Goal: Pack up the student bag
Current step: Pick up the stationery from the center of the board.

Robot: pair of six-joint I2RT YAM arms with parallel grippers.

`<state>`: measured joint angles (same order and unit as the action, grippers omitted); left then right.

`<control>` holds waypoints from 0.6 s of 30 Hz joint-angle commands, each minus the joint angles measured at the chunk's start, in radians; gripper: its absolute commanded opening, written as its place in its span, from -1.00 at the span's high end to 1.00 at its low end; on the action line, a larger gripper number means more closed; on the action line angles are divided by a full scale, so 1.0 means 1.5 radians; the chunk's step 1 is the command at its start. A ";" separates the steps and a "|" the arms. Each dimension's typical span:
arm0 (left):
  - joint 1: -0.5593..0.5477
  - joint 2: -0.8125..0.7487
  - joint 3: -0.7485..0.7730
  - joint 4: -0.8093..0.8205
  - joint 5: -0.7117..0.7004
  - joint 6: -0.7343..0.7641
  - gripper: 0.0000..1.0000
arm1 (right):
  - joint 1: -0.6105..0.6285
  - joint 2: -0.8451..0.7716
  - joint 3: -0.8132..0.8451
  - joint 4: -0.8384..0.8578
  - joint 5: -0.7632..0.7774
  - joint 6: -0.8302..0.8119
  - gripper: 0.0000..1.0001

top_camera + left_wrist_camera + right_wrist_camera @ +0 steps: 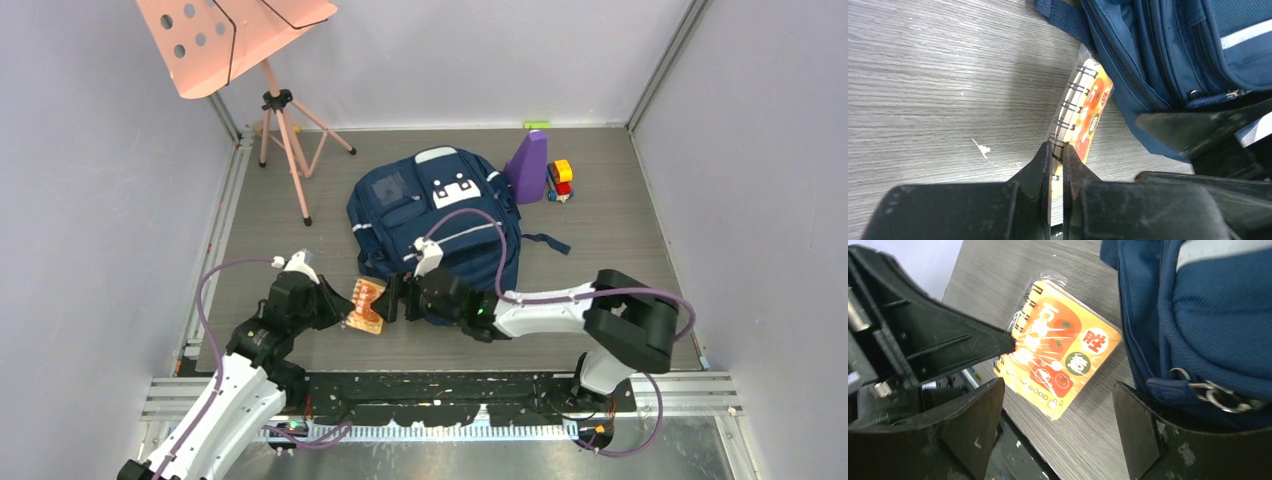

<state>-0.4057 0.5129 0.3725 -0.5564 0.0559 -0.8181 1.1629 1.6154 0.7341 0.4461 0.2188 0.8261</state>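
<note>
The student bag (440, 215), navy with white stripes, lies flat at the middle of the grey bench (620, 240), front pockets facing up. A pink music stand (215, 40) stands at the far left corner. At the bag's near edge the right tool (392, 298) hangs with its jaws spread wide, gripping nothing. Facing it, the left tool (1057, 155) is clenched on the spiral-bound edge of a small orange notebook (366, 305) just beside the bag.

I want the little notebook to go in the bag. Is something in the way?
Nothing lies between the notebook and the bag; they sit side by side. But the zips in view look shut, so no opening shows.
</note>
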 commanded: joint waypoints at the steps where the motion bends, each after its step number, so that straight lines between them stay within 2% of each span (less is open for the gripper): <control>1: -0.002 -0.004 0.038 -0.004 0.024 0.034 1.00 | -0.069 -0.072 0.033 -0.052 -0.205 -0.211 -0.72; 5: -0.002 -0.022 0.046 -0.016 0.032 0.045 1.00 | -0.119 -0.088 0.083 -0.144 -0.337 -0.300 -0.76; 10: -0.002 -0.050 0.060 -0.035 0.046 0.047 1.00 | -0.185 -0.060 0.120 -0.186 -0.500 -0.308 -0.77; 13: -0.002 -0.047 0.075 -0.058 0.065 0.051 1.00 | -0.188 -0.040 0.159 -0.226 -0.537 -0.325 -0.76; 18: -0.002 -0.041 0.099 -0.070 0.104 0.066 1.00 | -0.188 -0.009 0.185 -0.213 -0.590 -0.315 -0.76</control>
<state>-0.4057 0.4515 0.4629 -0.6571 0.1394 -0.7506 0.8738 1.5742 0.9588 0.1326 -0.5350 0.3794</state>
